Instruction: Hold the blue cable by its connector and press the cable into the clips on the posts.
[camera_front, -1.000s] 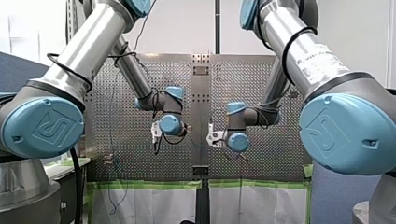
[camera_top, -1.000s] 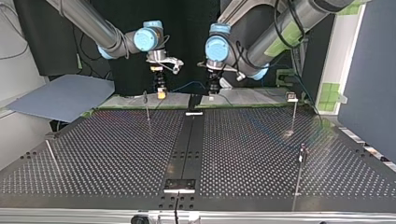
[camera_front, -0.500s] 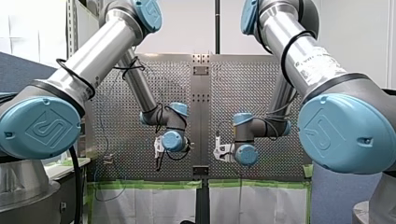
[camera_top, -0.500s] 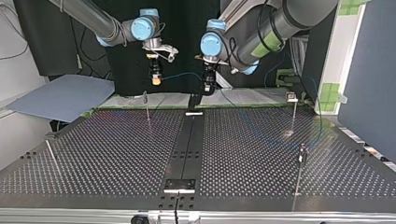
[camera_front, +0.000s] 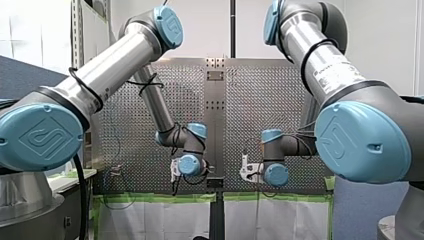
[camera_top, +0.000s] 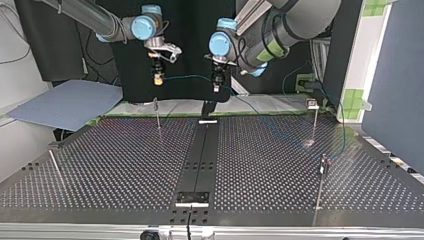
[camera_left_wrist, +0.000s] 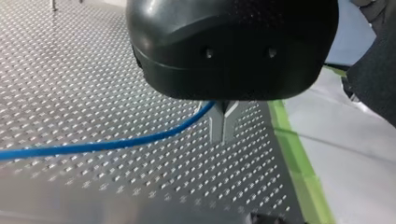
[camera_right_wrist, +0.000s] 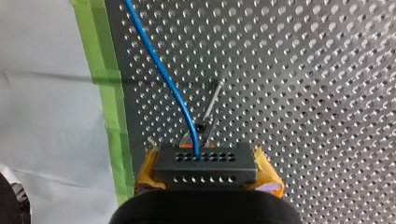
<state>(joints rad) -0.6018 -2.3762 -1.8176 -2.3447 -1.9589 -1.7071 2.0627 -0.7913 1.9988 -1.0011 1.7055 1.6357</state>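
A: Right gripper (camera_right_wrist: 206, 171), quick?

B: Clamped; yellow pads (camera_right_wrist: 268, 174) squeeze the black connector (camera_right_wrist: 205, 158) from both sides, no gap; the blue cable (camera_right_wrist: 159, 65) comes out of the connector's far face & runs ahead over the perforated table (camera_right_wrist: 317, 70).

A: Left gripper (camera_left_wrist: 223, 134)?

B: Metal fingers (camera_left_wrist: 216, 123) pressed flat together, tips touching; the cable runs in near their root, so it's pinched there; the rest trails off to one side above the table.

A: Where's the cable overall?

B: Top view: both grippers hang in the air over the table's far edge, well apart; the cable is strung between them w/ a slight sag; past the left gripper it drops to the table & heads for the view's right.

A: Posts?

B: One post (camera_top: 157, 115) stands upright below the right gripper, apart from it; in the right wrist view its clip (camera_right_wrist: 201, 126) sits just ahead of the connector & the cable crosses over it; can't tell if they touch; a second post (camera_top: 314, 122) & third post (camera_top: 320, 185) stand at the top view's right, the cable passing near both; can't tell if it's clipped; green tape (camera_right_wrist: 100, 70) lines the table edge.
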